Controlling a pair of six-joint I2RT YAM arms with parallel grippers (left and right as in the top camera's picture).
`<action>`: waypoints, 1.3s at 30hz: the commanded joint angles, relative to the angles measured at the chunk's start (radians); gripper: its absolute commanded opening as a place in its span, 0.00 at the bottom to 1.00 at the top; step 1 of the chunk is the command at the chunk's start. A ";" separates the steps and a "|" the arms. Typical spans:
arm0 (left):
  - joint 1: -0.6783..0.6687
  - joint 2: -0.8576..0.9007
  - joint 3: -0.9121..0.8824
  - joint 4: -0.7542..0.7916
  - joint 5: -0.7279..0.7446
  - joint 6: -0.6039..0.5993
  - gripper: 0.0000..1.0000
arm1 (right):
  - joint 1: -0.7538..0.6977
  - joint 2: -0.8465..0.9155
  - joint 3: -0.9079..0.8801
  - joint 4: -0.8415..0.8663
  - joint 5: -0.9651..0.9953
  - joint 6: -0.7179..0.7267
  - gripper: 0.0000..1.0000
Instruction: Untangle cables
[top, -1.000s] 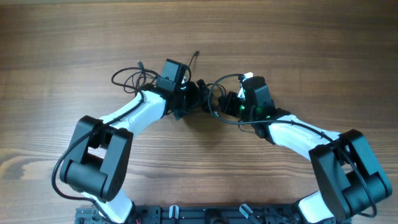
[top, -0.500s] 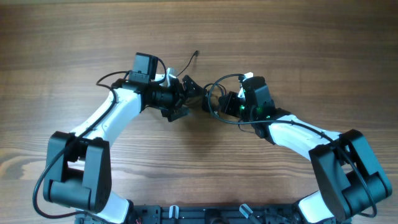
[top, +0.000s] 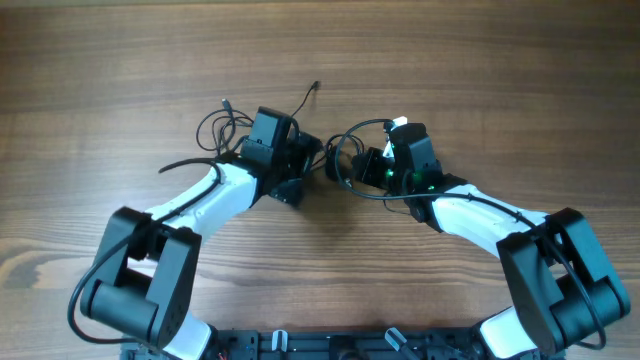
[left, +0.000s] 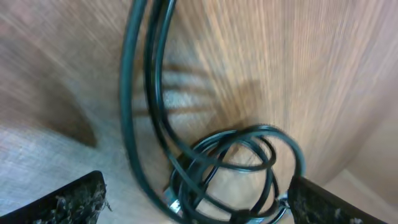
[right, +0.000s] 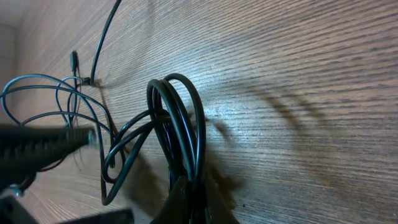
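Thin black cables (top: 341, 147) lie tangled on the wooden table between my two grippers. One loop (top: 212, 125) spreads out to the left, and a plug end (top: 316, 86) points away at the top. My left gripper (top: 308, 158) is open; in the left wrist view its fingers (left: 196, 190) straddle coiled cable loops (left: 230, 165) without closing on them. My right gripper (top: 362, 165) is shut on a bunch of cable loops (right: 185, 112), pinched at the fingertips (right: 194, 200) in the right wrist view.
The bare wooden table (top: 480, 70) stretches all around the tangle. The thicker arm wires run along both white arms. The arm bases stand at the near edge.
My left arm swung out to the left half a second ago and has come back to the right, close to the tangle. The right arm has not moved and still holds the cables.
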 joint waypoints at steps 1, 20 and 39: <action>-0.003 0.076 -0.006 0.075 -0.044 -0.043 0.93 | 0.007 0.019 -0.003 0.001 0.009 -0.014 0.04; 0.245 0.111 -0.006 0.348 0.756 0.549 0.04 | 0.007 0.019 -0.003 -0.015 -0.155 0.021 0.06; 0.244 0.111 -0.006 0.113 0.440 0.449 0.04 | -0.065 0.015 0.082 -0.296 -0.329 0.005 0.38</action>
